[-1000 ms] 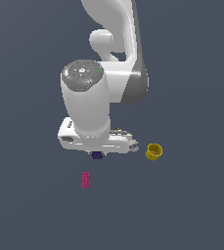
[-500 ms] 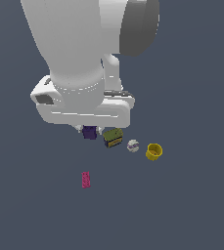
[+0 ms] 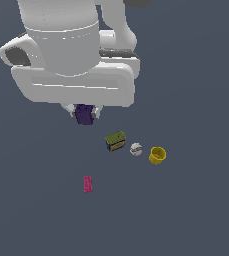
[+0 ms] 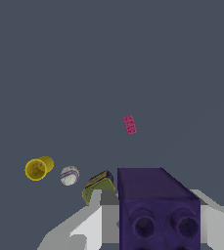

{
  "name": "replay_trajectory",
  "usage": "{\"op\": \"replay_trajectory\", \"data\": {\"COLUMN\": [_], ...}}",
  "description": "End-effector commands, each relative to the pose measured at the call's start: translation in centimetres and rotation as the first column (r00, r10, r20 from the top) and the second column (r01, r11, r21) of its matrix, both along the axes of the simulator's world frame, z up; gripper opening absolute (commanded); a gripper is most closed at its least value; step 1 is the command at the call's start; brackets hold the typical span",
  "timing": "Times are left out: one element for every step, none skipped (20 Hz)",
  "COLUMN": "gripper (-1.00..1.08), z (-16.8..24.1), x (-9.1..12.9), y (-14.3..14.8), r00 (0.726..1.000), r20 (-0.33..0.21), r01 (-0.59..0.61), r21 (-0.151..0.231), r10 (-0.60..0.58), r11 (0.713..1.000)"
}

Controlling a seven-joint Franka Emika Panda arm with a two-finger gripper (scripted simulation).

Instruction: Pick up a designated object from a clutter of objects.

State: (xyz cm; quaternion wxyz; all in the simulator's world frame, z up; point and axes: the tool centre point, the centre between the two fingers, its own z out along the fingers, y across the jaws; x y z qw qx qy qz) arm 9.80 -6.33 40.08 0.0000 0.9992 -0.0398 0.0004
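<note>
My gripper [image 3: 84, 114] is shut on the dark purple block [image 3: 84, 114], held high above the floor under the big white hand. In the wrist view the purple block [image 4: 155, 205] fills the space between my fingers [image 4: 96, 219], its round sockets facing the camera. Far below lie the olive-yellow box [image 3: 116, 141], the white ball [image 3: 136, 149], the yellow cup [image 3: 157, 155] and the flat pink brick [image 3: 88, 184]. They also show in the wrist view: box [image 4: 98, 186], ball [image 4: 69, 175], cup [image 4: 38, 168], pink brick [image 4: 129, 124].
The floor is a plain dark grey surface [image 3: 196, 210]. The box, ball and cup sit in a short row; the pink brick lies apart from them towards the exterior view's left.
My gripper has risen towards the exterior camera with the purple block in it, so the arm now looms larger. The box, ball, cup and pink brick have stayed where they were.
</note>
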Motion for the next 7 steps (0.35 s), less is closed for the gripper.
{"op": "replay_trajectory", "data": {"gripper": [-1.0, -1.0, -1.0, -1.0, -1.0, -1.0, -1.0], "z": [0.96, 1.21, 1.42, 1.57, 1.68, 1.75, 1.77], "x": [0.0, 0.01, 0.01, 0.02, 0.03, 0.03, 0.03], "y": [-0.08, -0.11, -0.13, -0.14, -0.15, -0.16, -0.16], "r00": [1.0, 1.0, 1.0, 1.0, 1.0, 1.0, 1.0], "r20": [-0.001, -0.001, -0.001, -0.001, -0.001, -0.001, -0.001], "r01": [0.0, 0.0, 0.0, 0.0, 0.0, 0.0, 0.0], "r21": [0.0, 0.0, 0.0, 0.0, 0.0, 0.0, 0.0], "r10": [0.0, 0.0, 0.0, 0.0, 0.0, 0.0, 0.0], "r11": [1.0, 1.0, 1.0, 1.0, 1.0, 1.0, 1.0]}}
